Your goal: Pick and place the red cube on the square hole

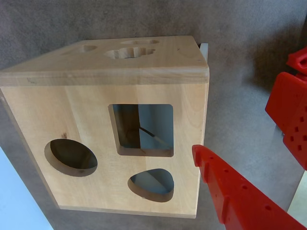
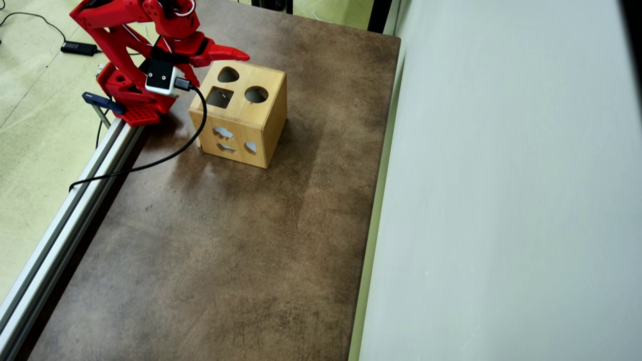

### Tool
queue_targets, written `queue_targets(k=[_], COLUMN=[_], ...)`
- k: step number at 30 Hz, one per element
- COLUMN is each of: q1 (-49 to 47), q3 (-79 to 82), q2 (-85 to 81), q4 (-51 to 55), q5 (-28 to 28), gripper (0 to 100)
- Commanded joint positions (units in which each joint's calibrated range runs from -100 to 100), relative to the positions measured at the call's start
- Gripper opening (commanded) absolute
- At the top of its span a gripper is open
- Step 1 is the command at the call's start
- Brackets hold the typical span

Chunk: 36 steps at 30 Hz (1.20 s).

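The light wooden box (image 2: 261, 128) stands on the brown table near the arm's base. Its top face has the dark square hole (image 2: 219, 97), a round hole (image 2: 256, 94) and a teardrop hole (image 2: 228, 75). In the wrist view the box (image 1: 86, 110) fills the left two thirds of the frame, with the square hole (image 1: 144, 129) at its centre. My red gripper (image 1: 235, 127) is open and empty, with its jaws spread beside the box's right edge. In the overhead view the gripper (image 2: 241, 55) hovers by the box's far left corner. The red cube shows in neither view.
The arm's base (image 2: 133, 108) is clamped to an aluminium rail (image 2: 75, 200) along the table's left edge. A black cable (image 2: 165, 158) runs from the wrist camera across the table beside the box. A grey wall (image 2: 501, 200) borders the table's right side.
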Motion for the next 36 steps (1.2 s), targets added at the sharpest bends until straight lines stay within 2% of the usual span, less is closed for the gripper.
queue_targets(k=[1, 10, 18, 36], q1=[0.4, 0.4, 0.4, 0.4], q3=[-0.3, -0.4, -0.3, -0.1], q2=[-2.2, -2.5, -12.1, -11.6], q4=[0.2, 0.5, 0.5, -0.1], q5=[0.0, 0.2, 0.3, 0.0], gripper=[83, 83, 83, 83])
